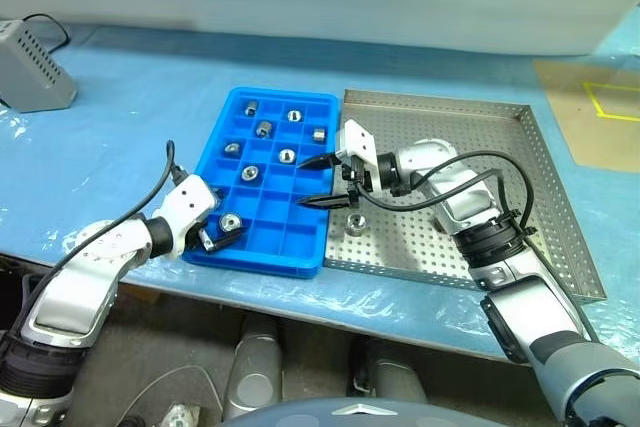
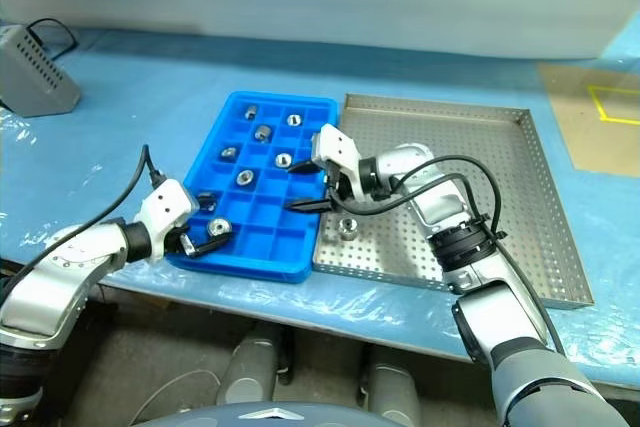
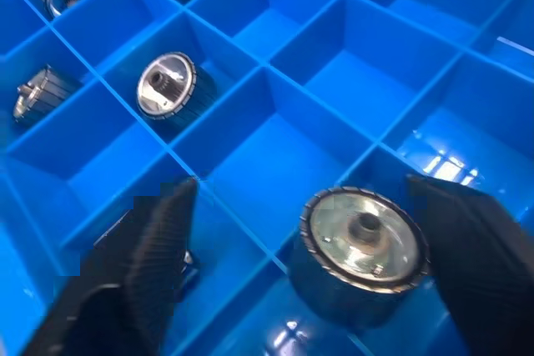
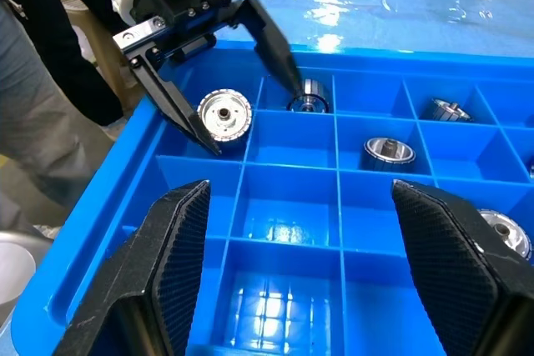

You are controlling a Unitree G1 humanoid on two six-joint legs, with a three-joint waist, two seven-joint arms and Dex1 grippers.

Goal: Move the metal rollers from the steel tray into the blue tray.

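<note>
Roller (image 3: 360, 243) sits in blue tray (image 1: 300, 247) between wide left end effector (image 1: 222, 230) fingers; right end effector (image 1: 318, 182) wide, empty.

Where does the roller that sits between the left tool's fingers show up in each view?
Left eye: roller at the blue tray's near-left corner, inside the left tool.
Right eye: same corner.
Left wrist: big, low and right of centre.
Right wrist: far compartment, between the other arm's black fingers.
Shared landmark: the tray's grid walls.
</note>
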